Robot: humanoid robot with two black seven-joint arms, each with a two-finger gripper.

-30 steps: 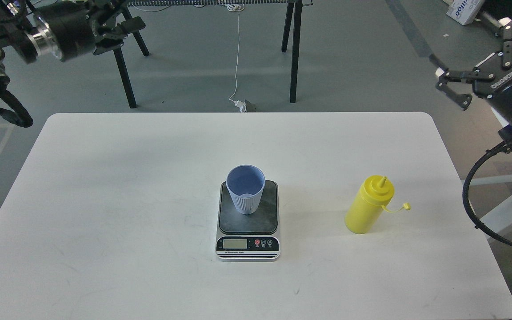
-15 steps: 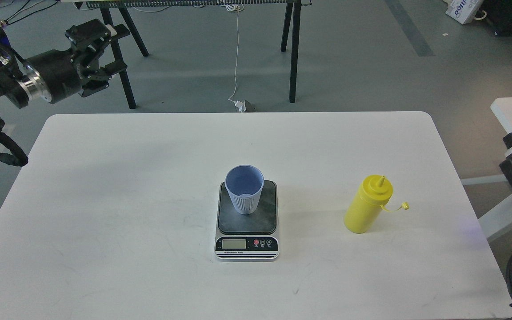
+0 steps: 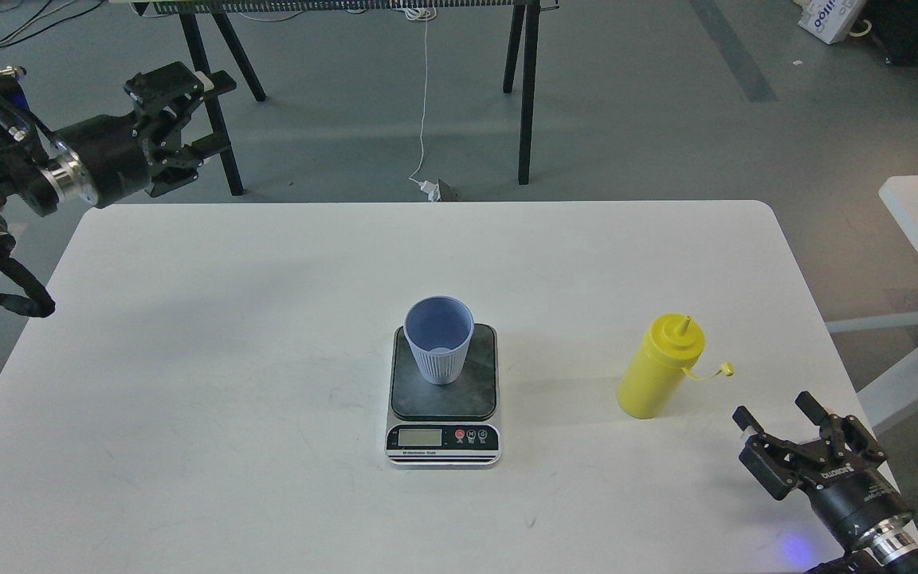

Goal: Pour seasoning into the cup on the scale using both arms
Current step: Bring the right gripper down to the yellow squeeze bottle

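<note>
A light-blue cup (image 3: 439,340) stands upright on the dark plate of the scale (image 3: 443,395), mid-counter (image 3: 188,399). Well to its right the yellow seasoning bottle (image 3: 661,367) stands alone, its cap dangling off to the right. The right hand (image 3: 776,414) hovers over the near right corner, fingers spread, close to the bottle but apart. The left hand (image 3: 184,119) hangs beyond the far left corner, fingers parted.

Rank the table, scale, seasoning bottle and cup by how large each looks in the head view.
1. table, by far the largest.
2. scale.
3. seasoning bottle.
4. cup, shorter than the bottle; as it stands raised on the scale and nearer the camera, this last gap is less sure.
</note>
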